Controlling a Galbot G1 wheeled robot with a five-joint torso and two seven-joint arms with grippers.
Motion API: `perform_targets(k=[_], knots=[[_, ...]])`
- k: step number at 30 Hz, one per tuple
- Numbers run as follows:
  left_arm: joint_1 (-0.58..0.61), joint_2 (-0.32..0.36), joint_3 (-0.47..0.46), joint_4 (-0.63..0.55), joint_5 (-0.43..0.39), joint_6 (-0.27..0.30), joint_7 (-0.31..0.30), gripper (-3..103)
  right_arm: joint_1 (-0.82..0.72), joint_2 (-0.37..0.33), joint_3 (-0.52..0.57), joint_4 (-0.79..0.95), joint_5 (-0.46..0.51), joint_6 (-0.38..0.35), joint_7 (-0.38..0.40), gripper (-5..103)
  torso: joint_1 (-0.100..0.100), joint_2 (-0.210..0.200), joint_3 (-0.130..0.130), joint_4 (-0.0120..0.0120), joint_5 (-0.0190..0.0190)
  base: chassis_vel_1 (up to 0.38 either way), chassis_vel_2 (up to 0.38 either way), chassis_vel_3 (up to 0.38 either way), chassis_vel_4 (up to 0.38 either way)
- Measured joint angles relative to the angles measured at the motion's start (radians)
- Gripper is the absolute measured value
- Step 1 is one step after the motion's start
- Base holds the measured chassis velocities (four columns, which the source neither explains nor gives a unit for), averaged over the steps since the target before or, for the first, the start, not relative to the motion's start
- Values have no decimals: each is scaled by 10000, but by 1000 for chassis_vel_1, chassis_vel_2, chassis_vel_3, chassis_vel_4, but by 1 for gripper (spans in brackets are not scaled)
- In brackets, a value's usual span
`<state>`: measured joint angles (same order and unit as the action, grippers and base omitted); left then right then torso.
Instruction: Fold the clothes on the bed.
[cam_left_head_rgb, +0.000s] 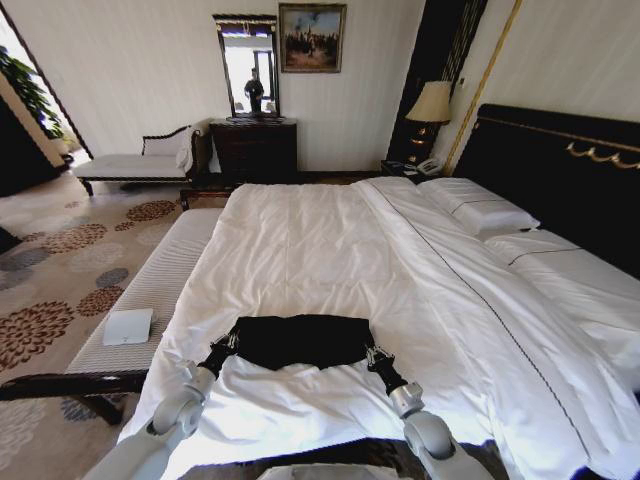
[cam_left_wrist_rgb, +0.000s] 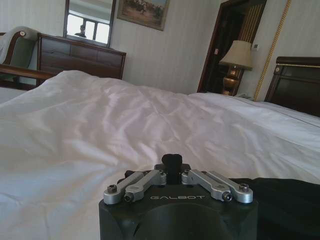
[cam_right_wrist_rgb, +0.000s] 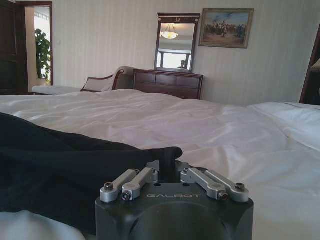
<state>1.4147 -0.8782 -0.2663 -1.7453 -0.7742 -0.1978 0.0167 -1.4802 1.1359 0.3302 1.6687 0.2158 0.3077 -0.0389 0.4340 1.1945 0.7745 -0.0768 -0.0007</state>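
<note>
Two grippers are at work on one garment: the left gripper (cam_left_head_rgb: 231, 343) and the right gripper (cam_left_head_rgb: 371, 353) each sit at an end of the black T-shirt (cam_left_head_rgb: 300, 340), which lies as a dark band across the near part of the bed (cam_left_head_rgb: 330, 250), on the white duvet and well short of the pillows. In the right wrist view the right gripper's fingers (cam_right_wrist_rgb: 167, 162) are starting to open at a corner of the black cloth, which drapes away to one side of them. In the left wrist view the left gripper's fingers (cam_left_wrist_rgb: 171, 161) are starting to open too, with the shirt (cam_left_wrist_rgb: 285, 200) just beside them, though whether cloth is truly pinched there I cannot tell. The step in hand looks like letting go of the shirt with the fold laid. Making such a fold well means moving both grippers together at the same height and pace, keeping the held edge taut but not stretched, and laying it squarely over the opposite edge so the sides line up. Dragging low could rumple the duvet and bunch the soft fabric. Counted: one shirt, one bed, two pillows (cam_left_head_rgb: 480, 210) at the headboard, one lamp (cam_left_head_rgb: 431, 105), one dresser (cam_left_head_rgb: 253, 148) under one mirror (cam_left_head_rgb: 248, 65), and one framed painting (cam_left_head_rgb: 312, 37).
</note>
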Motion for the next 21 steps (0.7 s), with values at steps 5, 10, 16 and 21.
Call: perform_targets(k=[5,10,16,21], knots=[[802,126,-646,-367,878,-342,331,30,-923,-111,500,697,-158,159,-17,33,-1,0,0,1,1,0,0,0,0],[1543,211,-1304,-709,1201,-572,669,46,-1722,-387,999,1469,-167,226,-19,50,-2,1,-1,-5,0,0,0,0,0],[1377,211,-1513,-1267,1198,-346,421,68,-230,-1399,670,1593,114,-478,334,71,-3,2,-1,9,0,0,0,0,0],[-417,157,-376,-849,1246,301,-267,85,2073,-1801,-671,151,187,-770,391,93,2,-1,3,-3,4,0,0,0,0]])
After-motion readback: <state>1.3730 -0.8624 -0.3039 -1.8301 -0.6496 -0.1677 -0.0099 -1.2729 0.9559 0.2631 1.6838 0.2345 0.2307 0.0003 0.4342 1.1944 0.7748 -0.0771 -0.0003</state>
